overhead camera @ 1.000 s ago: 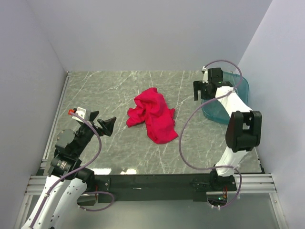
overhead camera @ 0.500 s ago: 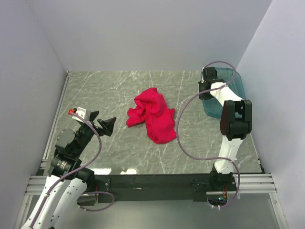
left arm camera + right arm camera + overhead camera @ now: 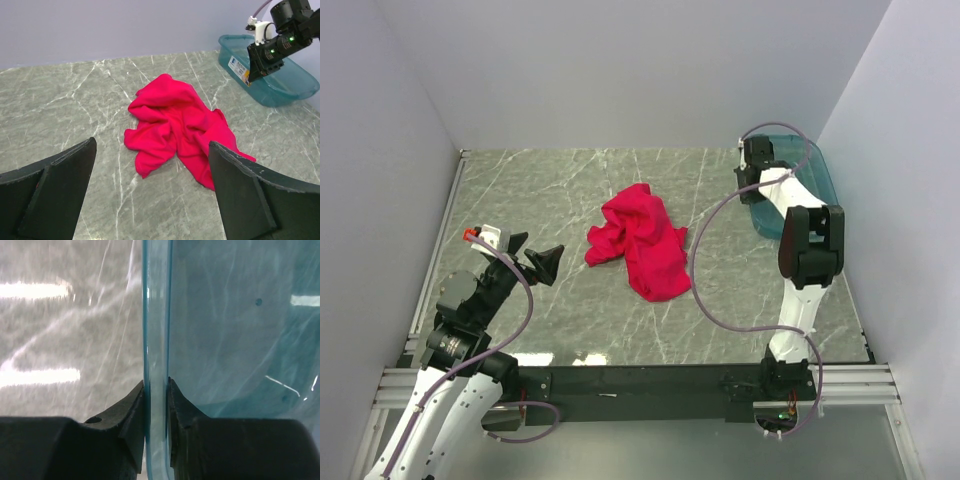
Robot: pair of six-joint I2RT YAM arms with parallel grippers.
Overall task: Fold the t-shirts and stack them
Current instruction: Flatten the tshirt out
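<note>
Red, and the only garment on the table [image 3: 550, 180], the t-shirt [image 3: 640, 240] lay crumpled in a loose heap about the middle of the grey marbled top, roughly as far from the left edge as from the right. It was unfolded. Creases ran all through it, with one lobe bunched toward the far edge and a broader flap spread toward the near edge. Neither of my grippers touched it.

My left gripper [image 3: 528, 255] was near the left edge, closer to the near edge than the far one, and it pointed across at the heap. Its two black fingers [image 3: 60, 185] stood wide apart. In the left wrist view the t-shirt [image 3: 177, 127] showed in the gap, well ahead of the tips.

My right gripper [image 3: 750, 185] was up at the far right corner, where a blue-green see-through tub [image 3: 820, 175] stood by the right edge. From my right wrist I saw the fingers [image 3: 132, 410] clamped on the tub [image 3: 156, 315], one on each side of its thin wall and both pressed against the plastic. The left wrist view showed a white label [image 3: 239, 67] on the side of the tub [image 3: 285, 85] that faced the t-shirt. Tub and t-shirt were well apart
</note>
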